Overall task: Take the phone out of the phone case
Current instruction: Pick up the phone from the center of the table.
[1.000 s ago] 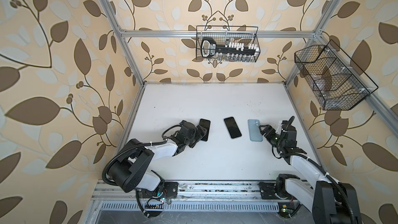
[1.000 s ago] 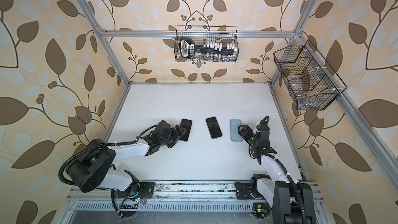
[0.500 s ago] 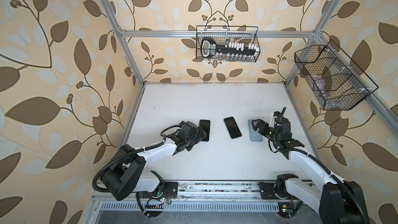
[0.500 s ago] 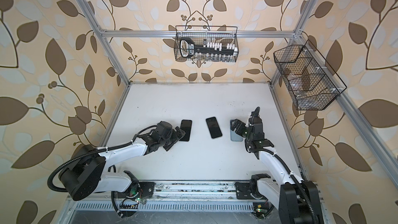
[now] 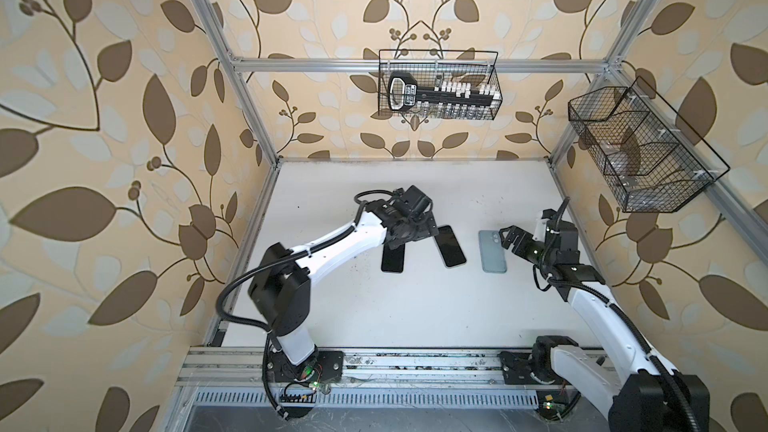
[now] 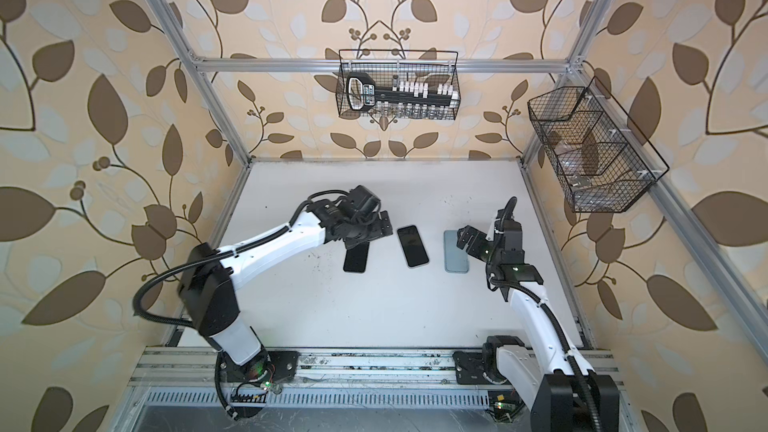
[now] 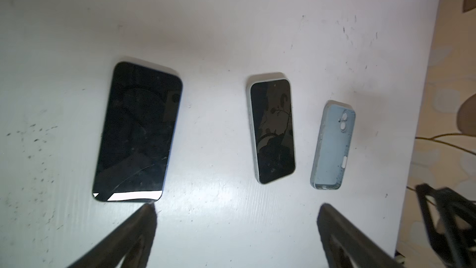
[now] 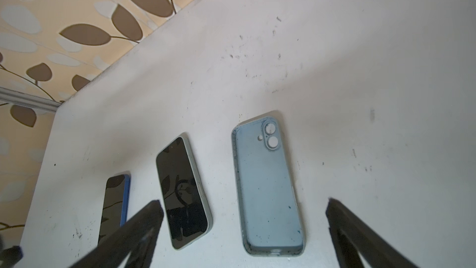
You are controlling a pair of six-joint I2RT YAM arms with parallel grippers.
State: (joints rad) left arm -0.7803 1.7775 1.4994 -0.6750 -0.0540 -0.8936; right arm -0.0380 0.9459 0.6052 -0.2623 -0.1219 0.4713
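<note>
The light blue phone case (image 5: pixel 493 252) (image 6: pixel 456 252) lies hollow side up and empty on the white table (image 5: pixel 415 305), its camera holes showing (image 8: pixel 268 186) (image 7: pixel 333 148). Left of it a phone (image 5: pixel 451 246) (image 6: pixel 412 246) with a pale rim rests screen up, apart from the case (image 8: pixel 180 189) (image 7: pixel 271 131). My right gripper (image 5: pixel 508 238) (image 6: pixel 464 238) (image 8: pixel 244 203) hovers open above the case's right edge, holding nothing. My left gripper (image 5: pixel 415 236) (image 6: pixel 370 236) (image 7: pixel 237 207) hangs open and bare over the far end of a second dark phone.
That second phone (image 5: pixel 392 260) (image 7: pixel 139 132) has a blue edge (image 8: pixel 125 197) and lies screen up, leftmost. A wire basket (image 5: pixel 438 85) hangs on the back wall and another (image 5: pixel 640 151) on the right wall. Aluminium posts frame the table; a rail (image 5: pixel 415 361) runs along the front.
Both grippers have opened wider and risen off the table. The left arm lifted above the blue-edged phone, the right above the case. The phones and case have not moved.
</note>
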